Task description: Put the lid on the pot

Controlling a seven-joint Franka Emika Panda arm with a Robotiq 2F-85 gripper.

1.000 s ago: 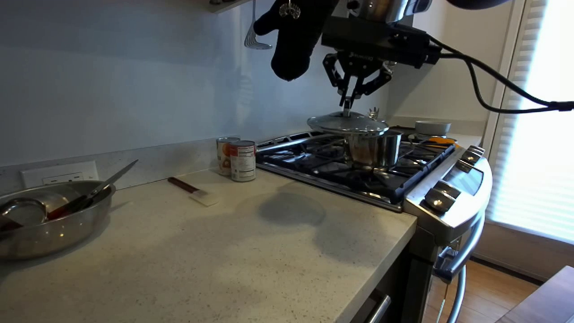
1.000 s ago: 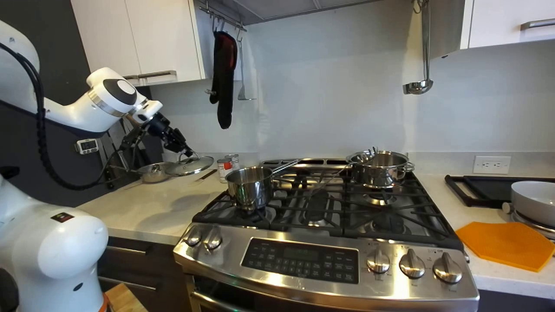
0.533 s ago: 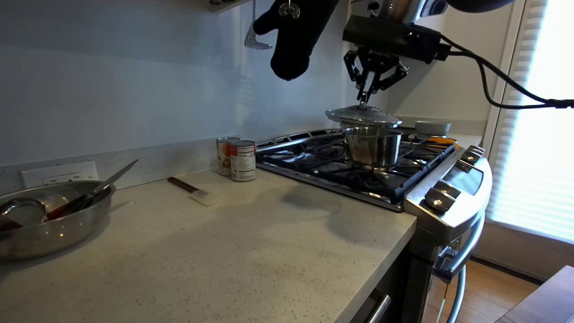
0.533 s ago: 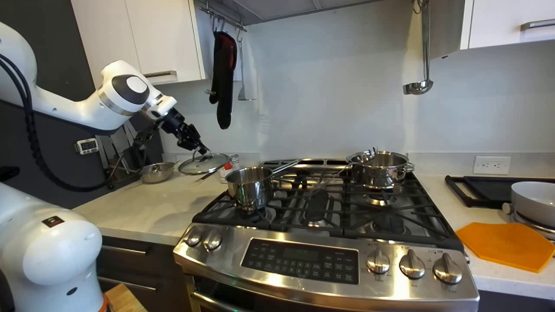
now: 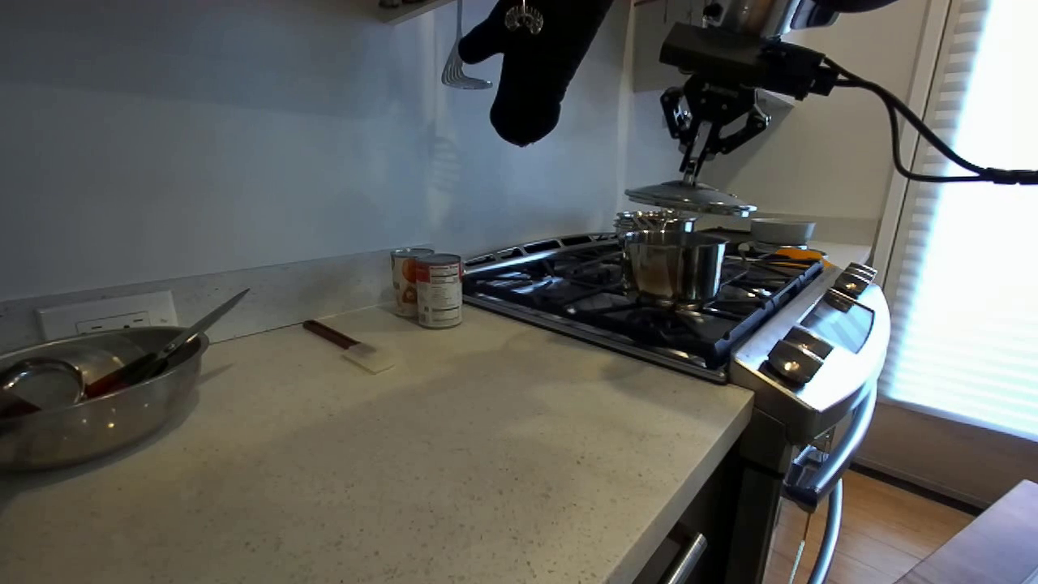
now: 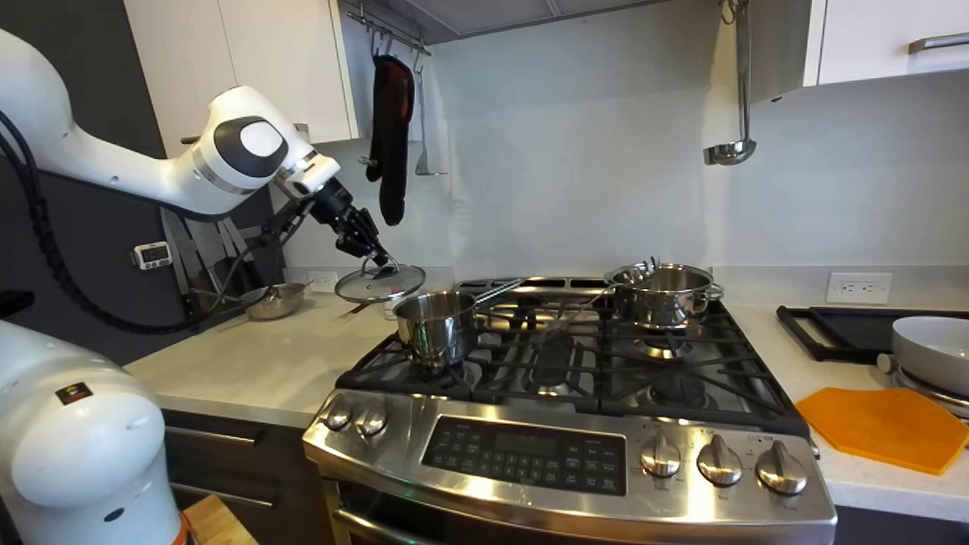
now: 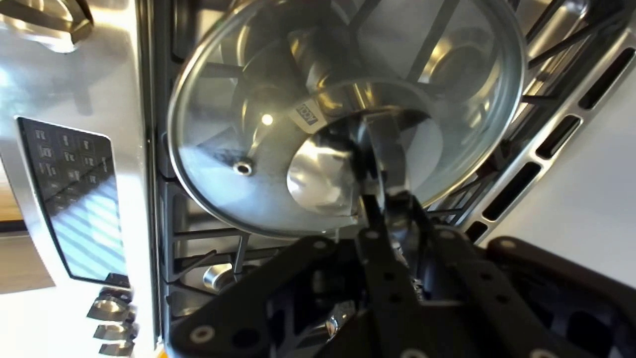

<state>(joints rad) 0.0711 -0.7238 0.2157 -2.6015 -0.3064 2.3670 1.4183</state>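
Observation:
The clear-glass lid [image 5: 689, 197] has a metal rim and a loop handle on top. My gripper [image 5: 691, 172] is shut on this handle and holds the lid in the air, roughly level. The stainless-steel pot [image 5: 673, 272] stands on the stove's near-counter burner, open at the top. In an exterior view, the lid [image 6: 371, 286] hangs higher than the pot [image 6: 437, 329] and left of it, with my gripper [image 6: 382, 257] above. In the wrist view, the lid [image 7: 213, 144] spreads beyond my gripper's fingertips [image 7: 387, 199]; shiny metal shows through the glass.
A larger steel pot [image 6: 662, 299] with utensils stands on a back burner. Two tin cans [image 5: 439, 292], a brush [image 5: 349, 341] and a steel bowl [image 5: 105, 414] with utensils are on the counter. A black oven mitt [image 5: 539, 69] hangs on the wall. The pot's long handle [image 6: 500, 290] points backward.
My gripper has carried the lid rightward in both exterior views, over the stove side and closer to the pot. The lid stays in its grip. The pot has not moved.

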